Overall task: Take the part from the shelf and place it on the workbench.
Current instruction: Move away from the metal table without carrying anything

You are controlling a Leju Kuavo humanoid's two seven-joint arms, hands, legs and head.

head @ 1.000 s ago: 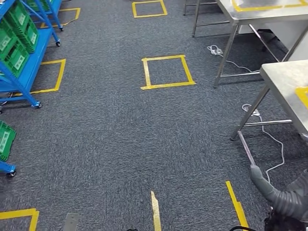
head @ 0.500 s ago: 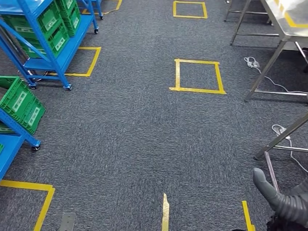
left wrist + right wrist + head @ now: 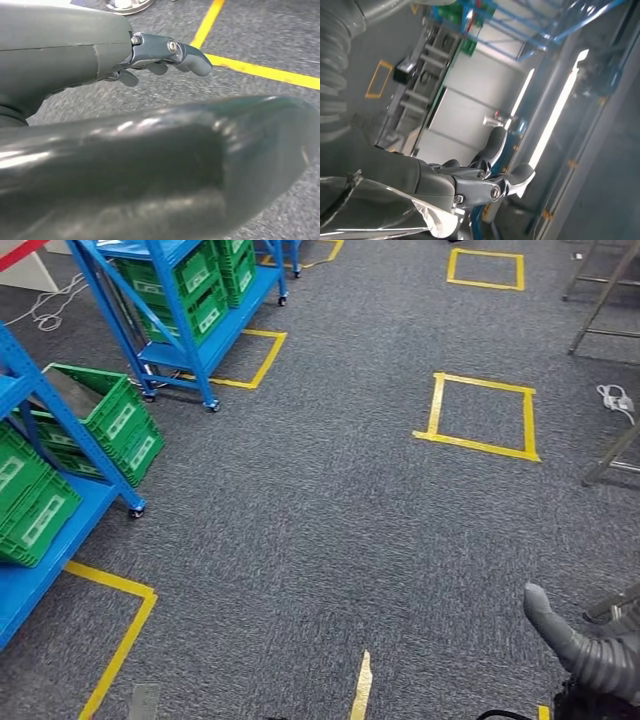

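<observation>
Now the view has swung toward the shelf point(image 3: 181, 315), worktops gone; left hand point(image 3: 166, 55) and right hand point(image 3: 497, 170) hang with fingers apart, holding nothing

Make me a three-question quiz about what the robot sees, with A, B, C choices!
1. Where are the green bins?
A. on the blue shelves
B. on a table
C. in the robot's hand

2. What colour is the tape square on the floor?
A. red
B. white
C. yellow

3. What is the left hand doing?
A. holding a bin
B. holding nothing
C. holding a cable

Answers:
1. A, the bins sit on the shelves' blue boards.
2. C, the tape is bright yellow on grey carpet.
3. B, its fingers are stretched out over bare floor.
</observation>
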